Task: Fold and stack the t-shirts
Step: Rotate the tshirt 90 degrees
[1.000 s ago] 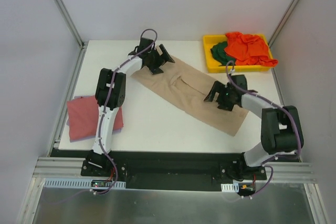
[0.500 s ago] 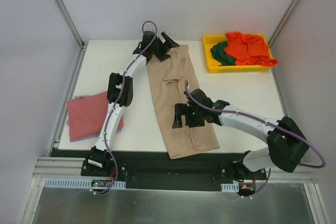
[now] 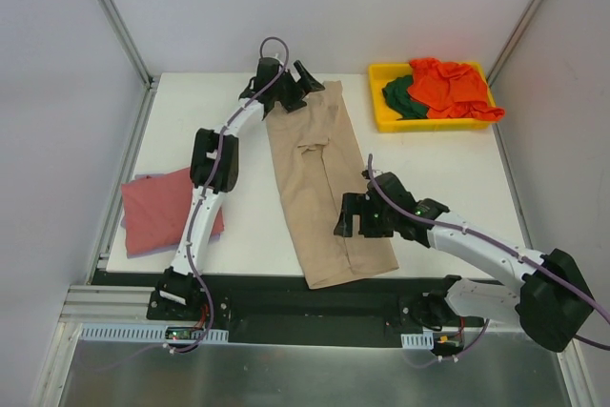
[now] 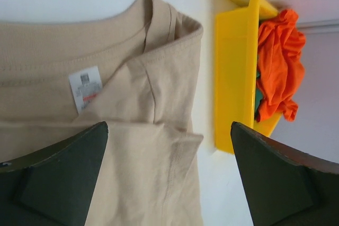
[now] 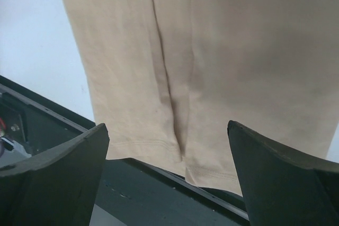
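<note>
Tan t-shirt [image 3: 319, 178], dusty-red t-shirt [image 3: 157, 207], orange-red t-shirt [image 3: 448, 83], dark green t-shirt [image 3: 397, 94], yellow bin [image 3: 419, 125].

White table [image 3: 253, 221] bears a folded tan cloth t-shirt [image 3: 319, 188] mid-surface, a dusty-red cloth t-shirt [image 3: 152, 212] at left, a yellow plastic bin [image 3: 410, 125] far right.

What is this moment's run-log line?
tan t-shirt: folded into strip | left gripper: open over collar | right gripper: open over hem end | dusty-red t-shirt: folded, far left
</note>
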Tool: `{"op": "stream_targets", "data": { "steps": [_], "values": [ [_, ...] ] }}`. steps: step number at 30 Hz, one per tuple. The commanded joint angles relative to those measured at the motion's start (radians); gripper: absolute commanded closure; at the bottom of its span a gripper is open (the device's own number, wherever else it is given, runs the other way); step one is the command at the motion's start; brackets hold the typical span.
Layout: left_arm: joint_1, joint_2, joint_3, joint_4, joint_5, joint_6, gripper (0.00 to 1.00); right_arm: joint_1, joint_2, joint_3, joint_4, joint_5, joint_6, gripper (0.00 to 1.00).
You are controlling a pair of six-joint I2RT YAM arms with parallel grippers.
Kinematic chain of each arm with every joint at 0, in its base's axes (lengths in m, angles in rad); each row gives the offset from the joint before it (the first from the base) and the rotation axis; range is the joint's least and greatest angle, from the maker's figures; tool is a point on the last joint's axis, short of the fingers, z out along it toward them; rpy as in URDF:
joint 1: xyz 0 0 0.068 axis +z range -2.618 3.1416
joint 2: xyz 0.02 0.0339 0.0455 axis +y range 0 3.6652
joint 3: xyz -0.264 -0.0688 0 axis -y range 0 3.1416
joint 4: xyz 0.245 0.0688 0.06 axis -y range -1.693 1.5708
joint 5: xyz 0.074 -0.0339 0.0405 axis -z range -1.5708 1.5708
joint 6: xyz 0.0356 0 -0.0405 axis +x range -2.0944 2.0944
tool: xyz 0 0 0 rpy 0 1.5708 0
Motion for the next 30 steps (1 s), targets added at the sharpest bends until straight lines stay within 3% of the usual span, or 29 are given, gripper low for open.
{"op": "stream_targets", "data": {
  "steps": [1, 5, 9, 13, 19, 30],
  "values": [
    [-0.025, -0.314, -0.169, 0.000, 0.042, 0.169, 0.01, -0.005, -0.045, -0.020, -0.021, 0.045, -0.012, 0.04],
    [-0.062, -0.593, -0.492, -0.118, -0.013, 0.288, 0.01, -0.011, -0.015, -0.042, -0.029, 0.032, 0.000, 0.04],
    [-0.129, -0.827, -0.878, -0.125, -0.169, 0.336, 0.01, -0.010, 0.016, -0.071, 0.023, -0.004, 0.021, 0.04],
    [-0.186, -0.907, -1.082, -0.125, -0.245, 0.304, 0.01, -0.010, 0.047, -0.094, 0.061, -0.044, 0.032, 0.04],
    [-0.195, -0.781, -1.074, -0.128, -0.258, 0.264, 0.01, -0.008, 0.099, -0.100, 0.101, -0.091, 0.034, 0.04],
    [-0.120, -0.494, -0.753, -0.286, -0.275, 0.299, 0.01, 0.056, 0.317, -0.011, 0.210, -0.148, 0.098, 0.04]
  ]
}}
